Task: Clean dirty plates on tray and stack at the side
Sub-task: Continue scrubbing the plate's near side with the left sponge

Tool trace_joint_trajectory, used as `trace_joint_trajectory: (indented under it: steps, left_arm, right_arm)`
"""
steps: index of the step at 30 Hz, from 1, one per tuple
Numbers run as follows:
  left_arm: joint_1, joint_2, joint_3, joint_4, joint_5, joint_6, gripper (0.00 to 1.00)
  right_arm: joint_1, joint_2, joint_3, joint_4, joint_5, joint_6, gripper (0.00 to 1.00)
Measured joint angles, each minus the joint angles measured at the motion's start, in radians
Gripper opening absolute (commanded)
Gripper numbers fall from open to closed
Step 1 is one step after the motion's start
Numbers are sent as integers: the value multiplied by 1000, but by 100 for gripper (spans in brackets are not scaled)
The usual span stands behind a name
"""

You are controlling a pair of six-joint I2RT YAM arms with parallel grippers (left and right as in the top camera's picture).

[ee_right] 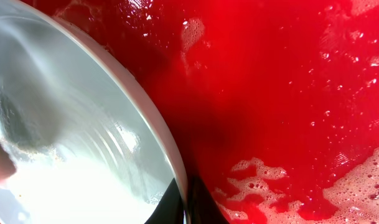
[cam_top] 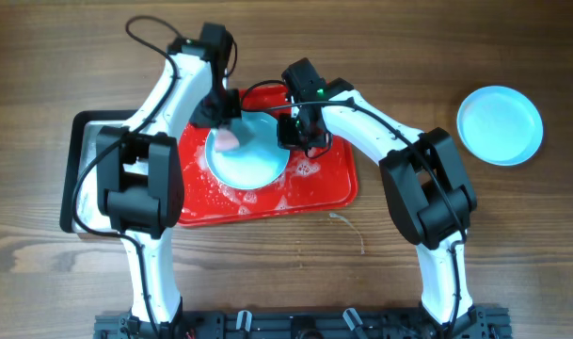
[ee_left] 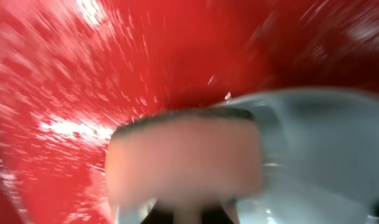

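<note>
The plate (cam_top: 253,151) being washed lies in the middle of the overhead frame, on the red tray (cam_top: 328,184), hollow side up. It is round, so it has no long axis. The tray's long side runs left to right across the frame. A second plate (cam_top: 500,124) sits on the bare table at the upper right, well apart from the tray.

The left gripper (cam_top: 227,125) is closed on a pink sponge (ee_left: 186,165), which presses on the plate's upper-left part. The right gripper (ee_right: 186,208) is closed too. In its wrist view the dark fingers appear to pinch the plate's right rim, though only their tips show at the bottom edge, so this is likely rather than certain.

I judge the plate to be stiff, light and breakable. It is wet, with white foam (ee_right: 357,186) spread over the tray, so it will be slippery. The raised rim is the only good place to take hold, squarely and without a twist. The sponge is soft and will give under pressure.

A silver tray (cam_top: 79,179) lies at the left, partly under the left arm.
</note>
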State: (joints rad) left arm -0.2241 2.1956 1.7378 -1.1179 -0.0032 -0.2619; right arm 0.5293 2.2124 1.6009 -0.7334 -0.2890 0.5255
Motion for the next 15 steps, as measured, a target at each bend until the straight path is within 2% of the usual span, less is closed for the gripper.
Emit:
trace_joint_trajectory:
  steps: [6, 15]
  left_arm:
    - [-24, -46, -166, 82, -14, -56, 4]
    - [-24, -27, -155, -122, 48, -73, 4]
  right_arm:
    - [0, 0, -2, 0, -3, -3, 4]
    - [9, 0, -3, -3, -18, -26, 4]
